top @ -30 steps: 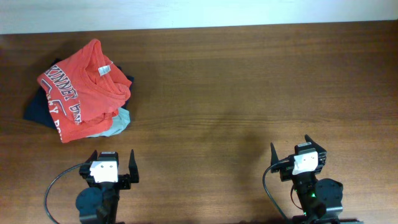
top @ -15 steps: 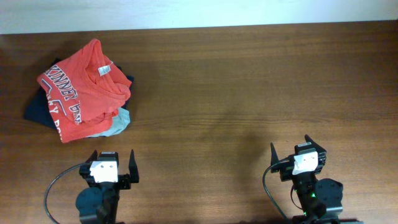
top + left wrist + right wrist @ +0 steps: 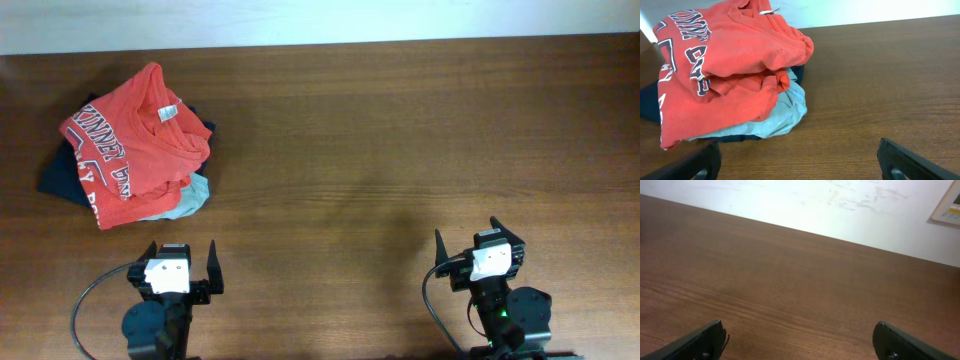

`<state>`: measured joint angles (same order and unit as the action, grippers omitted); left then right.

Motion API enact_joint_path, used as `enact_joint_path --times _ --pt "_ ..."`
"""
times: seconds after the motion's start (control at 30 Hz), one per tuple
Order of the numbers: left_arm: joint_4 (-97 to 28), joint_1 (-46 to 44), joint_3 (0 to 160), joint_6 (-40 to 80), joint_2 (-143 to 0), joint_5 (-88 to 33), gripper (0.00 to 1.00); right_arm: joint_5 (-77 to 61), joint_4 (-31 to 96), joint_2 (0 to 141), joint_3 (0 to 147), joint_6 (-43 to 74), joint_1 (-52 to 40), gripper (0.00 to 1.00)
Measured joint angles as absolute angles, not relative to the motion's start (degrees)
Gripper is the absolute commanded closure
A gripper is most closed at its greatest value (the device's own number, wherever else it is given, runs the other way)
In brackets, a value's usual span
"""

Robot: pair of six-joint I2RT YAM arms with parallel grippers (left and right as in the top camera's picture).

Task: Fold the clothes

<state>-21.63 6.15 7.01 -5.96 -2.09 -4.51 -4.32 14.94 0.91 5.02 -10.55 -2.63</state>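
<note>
Overhead: the clothes (image 3: pixel 130 150) are sitting in one crumpled heap at 10 o'clock on the worktop (image 3: pixel 400 130), not folded. An orange-red T-shirt (image 3: pixel 125 165) is lying on top with its lettering facing up and its white neck tag (image 3: pixel 168 112) showing toward 12. A navy garment (image 3: pixel 58 178) is poking out from under it at 9 of the heap. A pale grey-blue garment (image 3: pixel 188 198) is peeking out at 5. Your left fingers (image 3: pixel 213 265) are sitting at 7 o'clock, spread wide and gripping nothing, near the heap but not touching it. Your right fingers (image 3: pixel 438 252) are sitting at 5 o'clock, likewise spread wide and empty, well apart from the clothes.

Left wrist: the heap is filling 9 to 11 o'clock. The T-shirt is draping over the grey-blue layer, and navy is showing at the far 9 o'clock edge. You're seeing both fingertips at the bottom corners, with only bare worktop between them.

Right wrist: you're looking at bare worktop running up to a pale wall (image 3: pixel 790 200) at 12. The fingertips are sitting at the bottom corners, wide apart, with nothing between them. A white panel (image 3: pixel 947 205) is getting clipped at 2 o'clock, and I can't tell what it is.
</note>
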Motion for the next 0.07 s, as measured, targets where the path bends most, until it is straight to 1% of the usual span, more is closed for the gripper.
enact_joint_path --times 0.07 --pt "-21.6 6.2 7.0 -6.0 -2.1 -4.5 0.01 -4.3 14.9 0.9 5.0 -10.6 -2.6 0.02"
